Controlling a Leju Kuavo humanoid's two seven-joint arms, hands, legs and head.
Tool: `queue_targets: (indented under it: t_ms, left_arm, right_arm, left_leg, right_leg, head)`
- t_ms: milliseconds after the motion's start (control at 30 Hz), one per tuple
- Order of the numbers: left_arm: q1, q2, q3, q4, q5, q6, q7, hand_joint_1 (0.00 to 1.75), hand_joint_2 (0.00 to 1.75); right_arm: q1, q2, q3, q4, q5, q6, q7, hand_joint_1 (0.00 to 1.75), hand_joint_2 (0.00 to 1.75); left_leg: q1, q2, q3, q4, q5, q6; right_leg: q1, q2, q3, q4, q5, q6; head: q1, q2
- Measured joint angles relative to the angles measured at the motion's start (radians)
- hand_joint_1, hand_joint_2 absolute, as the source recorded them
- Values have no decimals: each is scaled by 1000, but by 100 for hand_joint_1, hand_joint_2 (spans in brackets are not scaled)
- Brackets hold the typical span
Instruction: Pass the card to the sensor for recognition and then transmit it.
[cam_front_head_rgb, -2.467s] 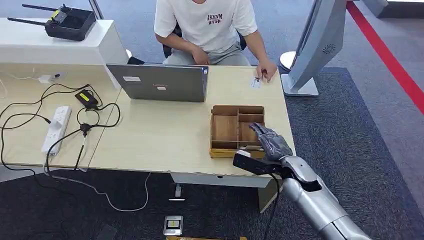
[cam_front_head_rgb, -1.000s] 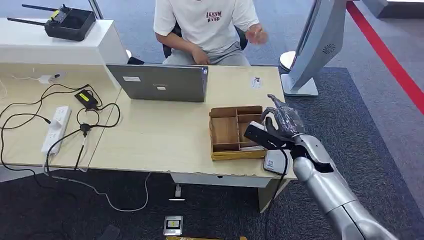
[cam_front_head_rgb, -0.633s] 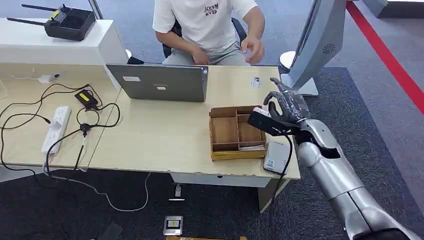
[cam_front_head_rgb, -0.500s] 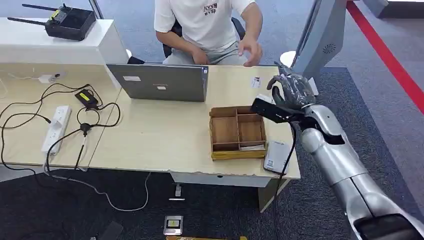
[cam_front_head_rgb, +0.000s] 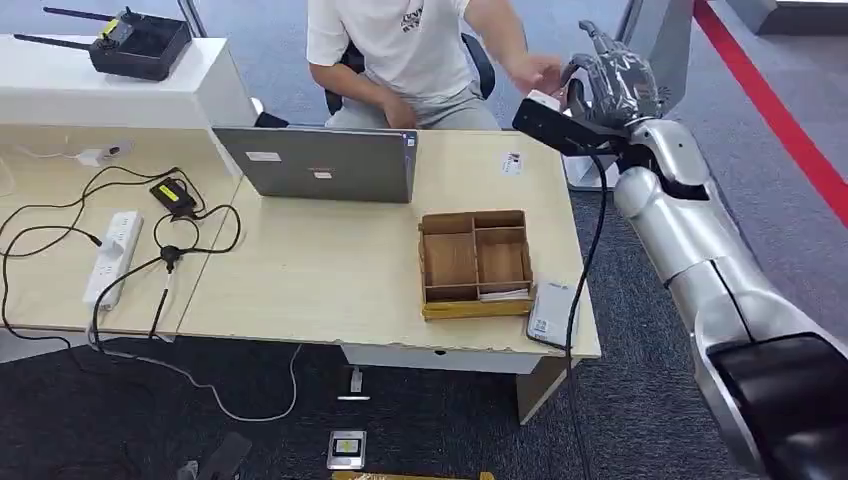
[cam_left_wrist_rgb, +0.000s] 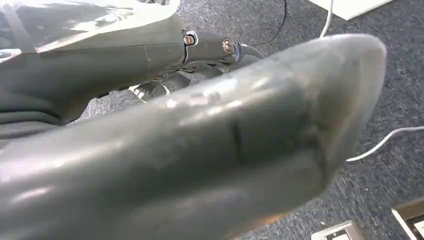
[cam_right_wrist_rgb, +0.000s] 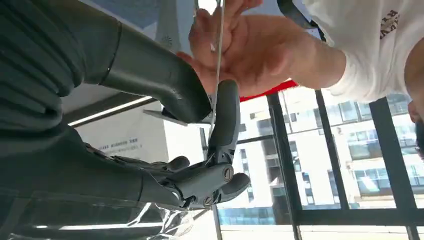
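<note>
- Edge-on, thin white card (cam_right_wrist_rgb: 218, 55) pinched by raised right hand (cam_front_head_rgb: 612, 82); a person's hand (cam_right_wrist_rgb: 250, 50) grasps its far end, hiding its face.
- Left hand: state indiscernible.
- Beige counter (cam_front_head_rgb: 330, 270) below.

bright even overhead light in the head view, soft faint shadows on the desk, right wrist view backlit by glaring windows, left wrist view blurry with smeary silver reflections
</note>
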Motion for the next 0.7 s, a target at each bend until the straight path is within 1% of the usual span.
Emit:
queue_targets:
  t_ms: [300, 500, 533, 567, 600, 633, 700]
  left_arm:
    - [12, 0, 0, 0, 18, 11, -1, 0, 0]
    - [19, 0, 0, 0, 26, 19, -1, 0, 0]
    - [19, 0, 0, 0, 27, 19, -1, 0, 0]
    - [19, 0, 0, 0, 27, 19, -1, 0, 0]
    - [19, 0, 0, 0, 27, 19, -1, 0, 0]
    - [19, 0, 0, 0, 27, 19, -1, 0, 0]
    - [19, 0, 0, 0, 26, 20, -1, 0, 0]
  right_arm:
    - [2, 49, 4, 104, 13, -13, 8, 175, 175]
    - [3, 66, 9, 141, 14, -22, 7, 175, 175]
    - [3, 69, 10, 147, 14, -26, 6, 159, 175]
    - [2, 71, 10, 154, 14, -30, 5, 159, 175]
    - [2, 72, 10, 160, 15, -35, 5, 21, 175]
    - [2, 73, 10, 164, 17, -39, 3, 0, 175]
    - [2, 74, 10, 170, 19, -55, 2, 0, 175]
  left_leg:
    - [0, 0, 0, 0, 0, 0]
    - [0, 0, -1, 0, 0, 0]
    - [0, 0, -2, 0, 0, 0]
    - [0, 0, -2, 0, 0, 0]
    - [0, 0, -2, 0, 0, 0]
    - [0, 0, -2, 0, 0, 0]
    - [0, 0, -2, 0, 0, 0]
  right_leg:
    - [0, 0, -1, 0, 0, 0]
    - [0, 0, -1, 0, 0, 0]
    - [0, 0, -1, 0, 0, 0]
    - [0, 0, -2, 0, 0, 0]
    - [0, 0, -2, 0, 0, 0]
    - [0, 0, -2, 0, 0, 0]
    - [0, 0, -2, 0, 0, 0]
  head:
    - [0, 0]
    - [0, 0]
    - [0, 0]
    - [0, 0]
    - [0, 0]
    - [0, 0]
    - [0, 0]
